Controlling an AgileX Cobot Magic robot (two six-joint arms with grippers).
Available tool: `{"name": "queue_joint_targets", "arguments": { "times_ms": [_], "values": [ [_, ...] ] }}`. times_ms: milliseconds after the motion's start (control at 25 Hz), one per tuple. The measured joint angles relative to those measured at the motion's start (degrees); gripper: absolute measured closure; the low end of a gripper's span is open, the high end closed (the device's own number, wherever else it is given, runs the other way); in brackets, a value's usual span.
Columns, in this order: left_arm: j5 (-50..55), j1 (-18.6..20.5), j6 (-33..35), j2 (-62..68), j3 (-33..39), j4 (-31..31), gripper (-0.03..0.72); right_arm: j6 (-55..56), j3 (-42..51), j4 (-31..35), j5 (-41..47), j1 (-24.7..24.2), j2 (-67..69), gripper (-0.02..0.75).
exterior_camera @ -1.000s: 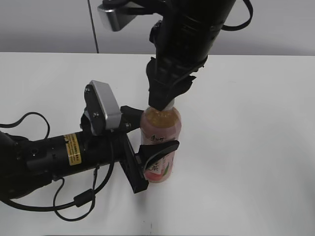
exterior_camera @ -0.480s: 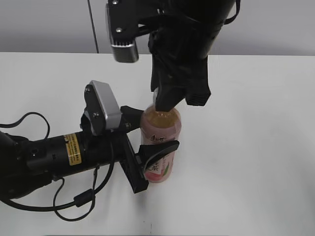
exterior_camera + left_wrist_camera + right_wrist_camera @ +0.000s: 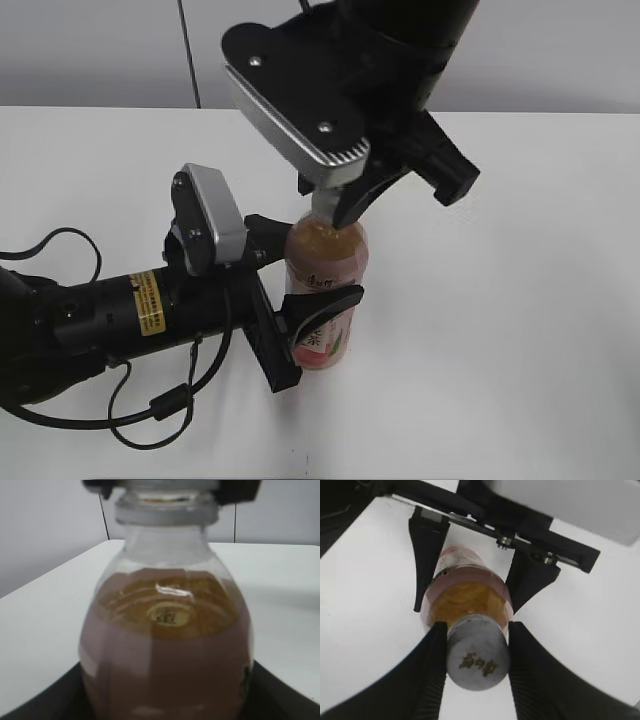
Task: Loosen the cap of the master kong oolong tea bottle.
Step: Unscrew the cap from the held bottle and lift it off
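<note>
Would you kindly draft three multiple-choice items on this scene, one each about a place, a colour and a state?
1. Where does the left gripper hold the master kong oolong tea bottle?
A. Around its body
B. At the cap
C. Under its base

2. What colour is the liquid in the bottle?
A. Clear
B. Green
C. Amber

3. How does the right gripper stand relative to the cap?
A. Hanging well above it
B. Closed on its sides from above
C. Resting on the table

Answers:
1 A: the exterior view shows its fingers on either side of the labelled body, below the shoulder.
2 C: the left wrist view shows amber-brown tea.
3 B: the right wrist view shows a finger pressed to each side of the cap.
</note>
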Motion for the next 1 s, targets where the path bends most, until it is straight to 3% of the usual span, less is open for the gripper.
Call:
{"name": "queue_joint_targets", "arguments": {
  "times_ms": [320,680,1000],
  "values": [
    [0.00,0.00,0.12,0.00,0.00,-0.28,0.251,-21.80,0.00,-0.05,0.00,0.00,0.00,0.456],
    [0.00,0.00,0.12,0.00,0.00,-0.28,0.251,-38.07,0.00,0.84,0.00,0.00,0.00,0.456],
    [0.00,0.00,0.12,0.00,0.00,-0.28,0.251,-40.30,0.00,1.45,0.00,0.00,0.00,0.457]
  ]
}}
